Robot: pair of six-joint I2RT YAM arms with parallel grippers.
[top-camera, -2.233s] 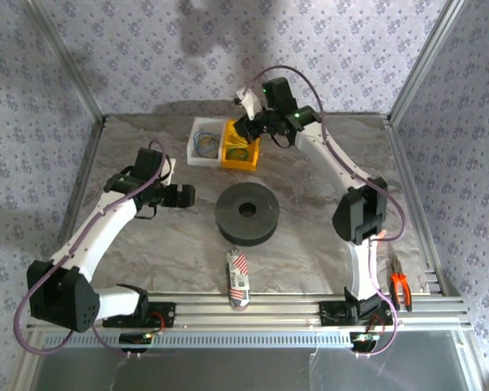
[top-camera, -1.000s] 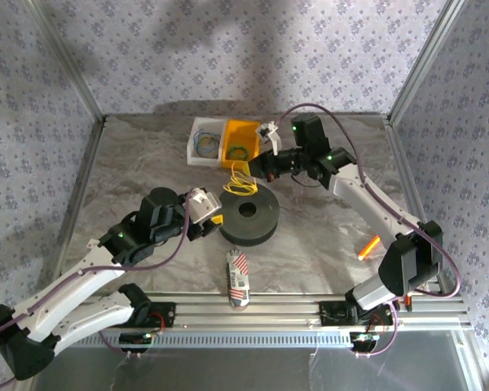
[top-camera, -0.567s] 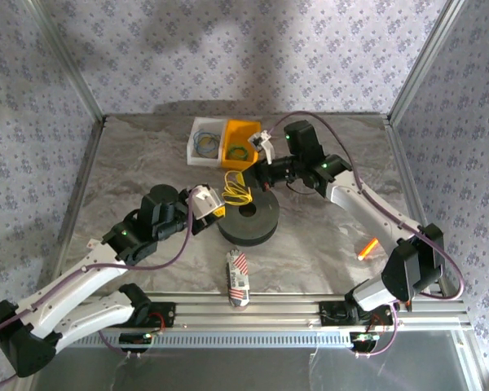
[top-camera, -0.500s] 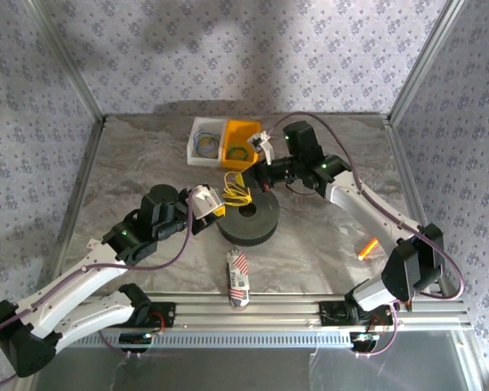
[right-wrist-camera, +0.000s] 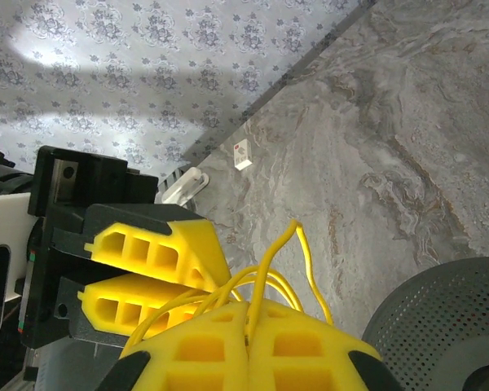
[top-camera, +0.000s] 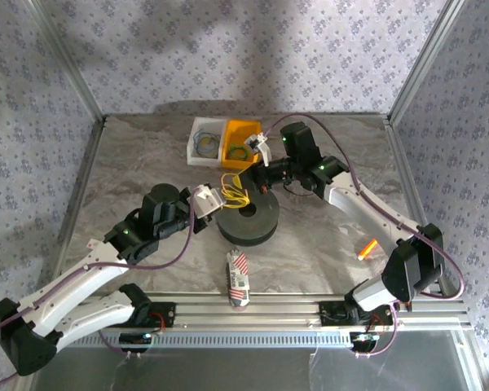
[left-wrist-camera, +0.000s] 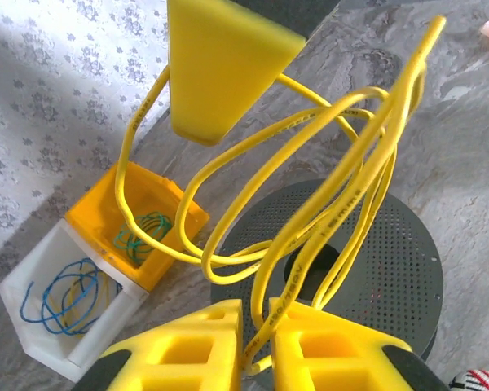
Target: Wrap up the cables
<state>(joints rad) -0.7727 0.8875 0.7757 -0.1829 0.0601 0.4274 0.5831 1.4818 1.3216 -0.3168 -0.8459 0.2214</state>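
Note:
A bundle of thin yellow cable (top-camera: 233, 188) hangs in loose loops just over the far left rim of the black spool (top-camera: 248, 214). My left gripper (top-camera: 213, 200) is shut on the lower part of the loops, and the left wrist view shows the cable (left-wrist-camera: 326, 204) pinched between its yellow fingers (left-wrist-camera: 191, 346). My right gripper (top-camera: 253, 179) is shut on the same cable (right-wrist-camera: 265, 281) from the far side. It faces the left gripper (right-wrist-camera: 216, 281) closely. One free cable end (right-wrist-camera: 297, 230) sticks up.
A yellow bin (top-camera: 240, 145) with green wire and a white bin (top-camera: 204, 140) with blue wire stand behind the spool. A red-and-white striped object (top-camera: 238, 278) lies near the front rail. A small orange piece (top-camera: 367, 247) lies at the right.
The right gripper carried the yellow cable from the yellow bin over to the spool. The left arm swung in from the left and closed on the loops, which drifted slightly left.

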